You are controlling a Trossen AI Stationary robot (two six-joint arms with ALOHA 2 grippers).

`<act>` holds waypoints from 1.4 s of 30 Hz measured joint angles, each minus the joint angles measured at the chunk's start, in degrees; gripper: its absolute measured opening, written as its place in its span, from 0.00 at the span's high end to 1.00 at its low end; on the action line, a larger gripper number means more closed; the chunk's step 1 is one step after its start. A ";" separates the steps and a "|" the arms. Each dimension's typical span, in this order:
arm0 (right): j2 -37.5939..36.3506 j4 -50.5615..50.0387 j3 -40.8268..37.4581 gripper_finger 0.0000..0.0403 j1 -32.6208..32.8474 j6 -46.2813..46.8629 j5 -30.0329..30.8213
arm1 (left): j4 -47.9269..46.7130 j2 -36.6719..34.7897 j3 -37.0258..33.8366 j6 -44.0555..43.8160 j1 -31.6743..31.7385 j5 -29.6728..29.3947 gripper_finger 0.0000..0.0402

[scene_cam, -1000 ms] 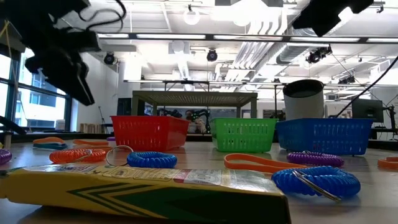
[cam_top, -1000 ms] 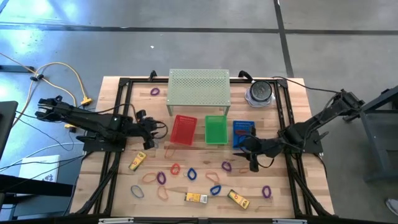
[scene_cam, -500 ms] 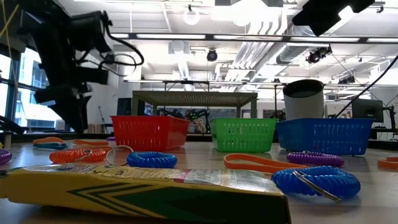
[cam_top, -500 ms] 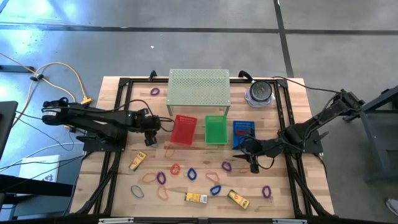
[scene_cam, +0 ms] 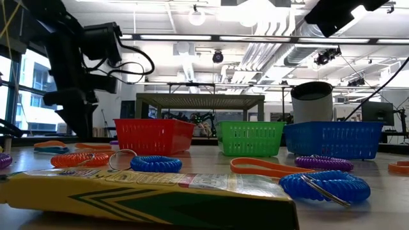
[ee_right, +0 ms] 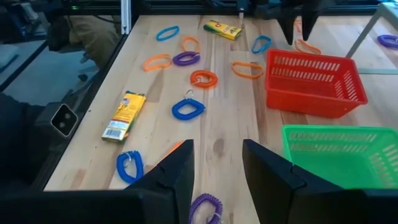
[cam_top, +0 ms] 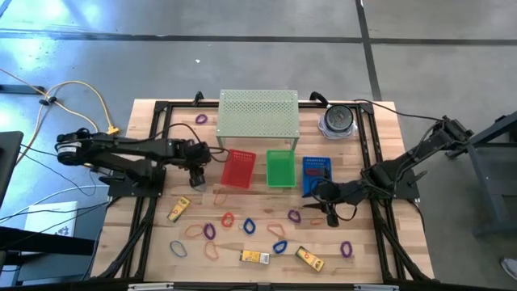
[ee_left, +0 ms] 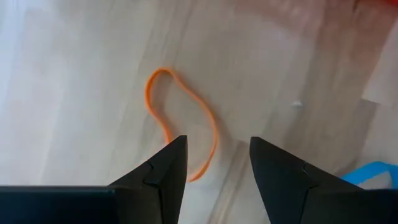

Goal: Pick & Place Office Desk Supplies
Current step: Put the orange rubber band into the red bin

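While the left gripper (cam_top: 196, 179) hangs over the wood at about nine o'clock from the red basket (cam_top: 238, 169), its two dark fingers (ee_left: 163, 175) stand apart with nothing between them, and the left wrist view shows an orange rubber-band loop (ee_left: 180, 122) lying flat on the table (cam_top: 367, 259) just beyond their tips. The right gripper (cam_top: 327, 215) sits high above the table at about six o'clock from the blue basket (cam_top: 317, 172), its fingers (ee_right: 178, 174) likewise parted and empty, with a purple coiled loop (ee_right: 206, 208) on the boards between them. A green basket (cam_top: 280, 168) stands between the red and blue ones, and a perforated green shelf (cam_top: 258, 115) rises at twelve o'clock from them, with a round dark-lidded container (cam_top: 338, 120) at its three o'clock side. Scattered across the near half of the table are the supplies: red, orange, blue and purple loops, among them a red one (cam_top: 228, 219) and a blue one (cam_top: 249, 227), plus three small yellow boxes, one at the left (cam_top: 178, 209) and two near the front edge (cam_top: 254, 257) (cam_top: 309, 259). One more purple loop (cam_top: 201, 119) lies at nine o'clock from the shelf.
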 joint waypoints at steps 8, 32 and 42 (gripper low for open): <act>0.00 0.01 0.00 0.69 -0.01 -1.38 -0.07 | -0.31 -0.02 0.00 4.37 2.20 4.75 0.59; 0.02 0.23 0.00 0.69 0.01 -1.51 -1.17 | -0.39 3.90 0.00 1.53 2.20 1.67 0.59; 0.02 0.21 0.00 0.69 1.03 -1.51 -1.44 | 0.19 7.74 0.22 1.99 2.21 2.34 0.59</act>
